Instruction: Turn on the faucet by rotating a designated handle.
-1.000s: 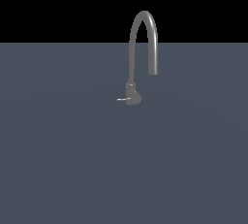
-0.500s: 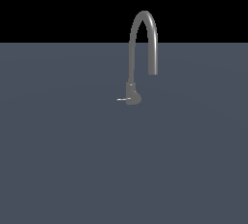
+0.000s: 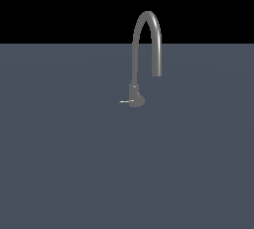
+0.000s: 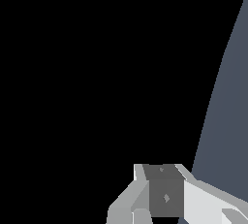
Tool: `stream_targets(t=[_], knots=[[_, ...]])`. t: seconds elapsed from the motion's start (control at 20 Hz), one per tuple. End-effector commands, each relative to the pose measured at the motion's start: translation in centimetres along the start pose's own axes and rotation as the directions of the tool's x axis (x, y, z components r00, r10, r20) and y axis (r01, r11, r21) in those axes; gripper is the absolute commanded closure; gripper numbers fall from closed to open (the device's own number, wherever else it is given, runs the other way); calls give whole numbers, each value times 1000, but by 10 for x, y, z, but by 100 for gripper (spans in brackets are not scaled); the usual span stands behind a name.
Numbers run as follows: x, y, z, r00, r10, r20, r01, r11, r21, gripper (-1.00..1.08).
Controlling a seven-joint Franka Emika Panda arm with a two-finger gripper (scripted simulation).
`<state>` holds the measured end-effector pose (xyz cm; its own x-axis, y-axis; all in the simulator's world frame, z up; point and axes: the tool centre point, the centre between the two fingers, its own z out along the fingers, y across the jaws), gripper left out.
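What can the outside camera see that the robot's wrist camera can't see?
Only the exterior view shows the faucet, with its tall arched spout, and the tiny handle sticking out from its base toward the exterior view's left. No arm appears there.

Only the wrist view shows part of the robot's claw, pale grey with a darker middle, cut off at the picture's edge; whether it is open or shut cannot be told.

Both show the flat grey-blue surface and black background.

We see only a flat, dark blue-grey bench with a plain surface; behind the bench's far edge we see a black background.
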<state>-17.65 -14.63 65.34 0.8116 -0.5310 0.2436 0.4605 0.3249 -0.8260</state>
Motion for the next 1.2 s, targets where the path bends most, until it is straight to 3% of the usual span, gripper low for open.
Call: stream_targets(t=[0.0,0.3,0.55,0.9,1.15], knots=[[1,-1,-1,1000,1,-5,-1,1000,-1,108],[3,1,-2,1000,8,-11,-7,1000,12,108],[14,7,-12,998,36,-49,-33,998,57,108],[43,30,-38,981,127,-148,-101,980,170,108],[71,68,-67,937,247,-245,-175,943,282,108]])
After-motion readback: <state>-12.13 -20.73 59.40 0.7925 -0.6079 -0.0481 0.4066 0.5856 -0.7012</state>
